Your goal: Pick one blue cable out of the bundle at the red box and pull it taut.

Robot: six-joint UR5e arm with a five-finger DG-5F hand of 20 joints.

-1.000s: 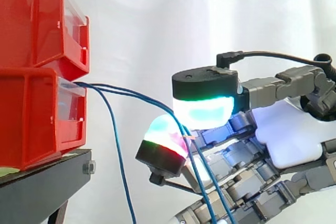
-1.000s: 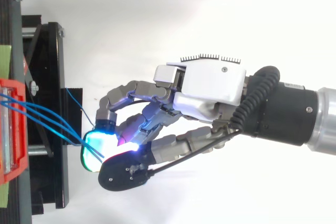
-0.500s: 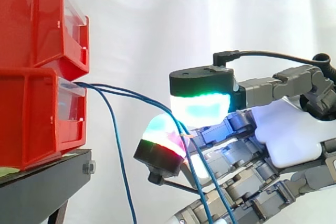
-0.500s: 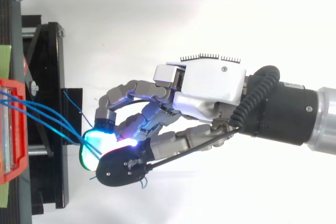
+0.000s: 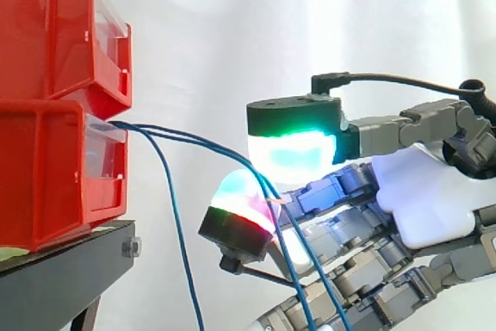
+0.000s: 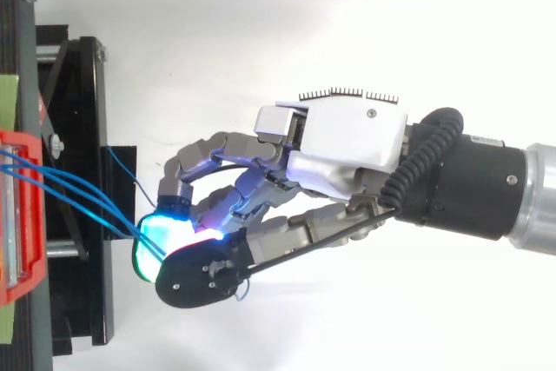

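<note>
thin blue cables (image 5: 139, 127) come out of the lower red box (image 5: 46, 168) and hang slack; one drops down beside the black stand (image 5: 54, 277). the hand (image 6: 343, 141) pinches two of them between its glowing pads (image 5: 291, 156), near the box

upper pad (image 5: 293, 153) of the hand (image 6: 343, 141) edged toward the red box (image 5: 54, 168), closing over the blue cables (image 5: 203, 143), glow greener

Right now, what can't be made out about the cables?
- Side view: lower ends of the blue cables, cut off by the bottom edge.
- Top view: how many cables the hand holds, if any; the hand itself covers the contact.
- Side view: their anchoring inside the red box, hidden by its front.
</note>
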